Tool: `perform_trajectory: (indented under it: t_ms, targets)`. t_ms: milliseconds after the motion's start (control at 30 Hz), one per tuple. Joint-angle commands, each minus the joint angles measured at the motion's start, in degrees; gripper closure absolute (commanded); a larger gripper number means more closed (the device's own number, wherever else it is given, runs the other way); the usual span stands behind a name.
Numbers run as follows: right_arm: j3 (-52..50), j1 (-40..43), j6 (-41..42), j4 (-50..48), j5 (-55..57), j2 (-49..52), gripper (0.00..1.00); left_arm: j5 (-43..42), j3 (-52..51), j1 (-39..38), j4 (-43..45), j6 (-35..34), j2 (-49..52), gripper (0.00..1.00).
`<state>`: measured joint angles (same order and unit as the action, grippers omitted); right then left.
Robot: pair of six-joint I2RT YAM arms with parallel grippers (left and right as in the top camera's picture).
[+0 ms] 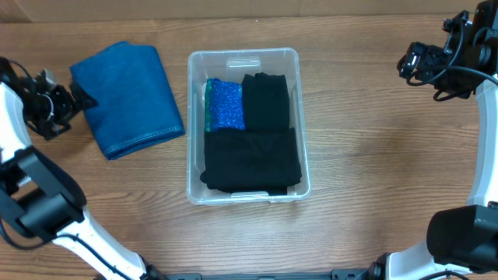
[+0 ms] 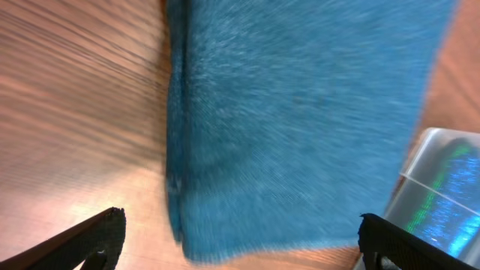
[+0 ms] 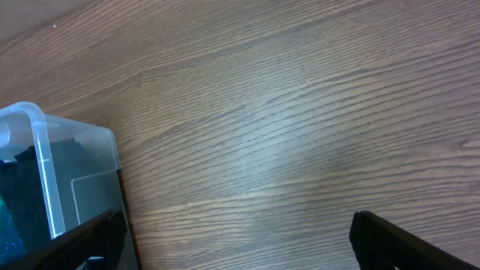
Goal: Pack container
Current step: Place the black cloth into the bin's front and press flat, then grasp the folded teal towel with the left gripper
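Note:
The clear plastic container (image 1: 294, 117) stands mid-table. It holds a sparkly blue-green folded cloth (image 1: 226, 104), a black folded cloth (image 1: 266, 101) and a larger black folded cloth (image 1: 252, 160). A folded blue towel (image 1: 126, 96) lies on the table left of the container; it fills the left wrist view (image 2: 300, 120). My left gripper (image 1: 78, 99) is open and empty at the towel's left edge, its fingers (image 2: 240, 240) wide apart. My right gripper (image 1: 405, 62) is open and empty over bare table at the far right (image 3: 236, 240). The container's corner shows in the right wrist view (image 3: 79, 176).
The wooden table (image 1: 373, 155) spreads around the container. Its far edge runs along the top of the overhead view. The arms' bases stand at the lower left and lower right corners.

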<state>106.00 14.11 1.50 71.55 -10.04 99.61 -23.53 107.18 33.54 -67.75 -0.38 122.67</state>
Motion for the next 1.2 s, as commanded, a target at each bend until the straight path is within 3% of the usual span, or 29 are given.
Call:
perform_trajectory:
  t_ms: [0,467,833,867,933,967,1033,1167]
  targets:
    - [0.07,-0.2,0.24,-0.07,0.52,-0.46,0.0,-2.89,-0.2,1.79,1.81,1.64,6.03,0.0]
    - [0.07,-0.2,0.02,1.2,0.59,-0.46,0.0,-9.9,-0.2,-0.17,12.52,3.39,10.56,0.0]
    - [0.07,-0.2,0.02,1.68,0.57,-0.46,0.0,-11.26,-0.22,-5.53,12.33,0.0,17.07,0.0]
    - [0.07,-0.2,0.02,1.86,0.59,-0.46,0.0,-11.23,-0.22,-6.01,12.35,0.04,17.07,0.05]
    - [0.07,-0.2,0.02,2.1,0.57,-0.46,0.0,-11.76,-0.17,-6.95,12.31,-0.02,17.05,0.3]
    - [0.07,-0.2,0.02,2.1,0.57,-0.46,0.0,-12.87,-0.17,-7.02,12.24,-0.07,17.05,0.47]
    - [0.07,-0.2,0.02,2.1,0.57,-0.46,0.0,-16.37,-0.13,-6.99,11.74,-0.09,16.96,0.68]
    - [0.07,-0.2,0.02,2.08,0.57,-0.46,0.0,-18.21,0.09,-6.56,8.96,-0.28,14.25,0.86]
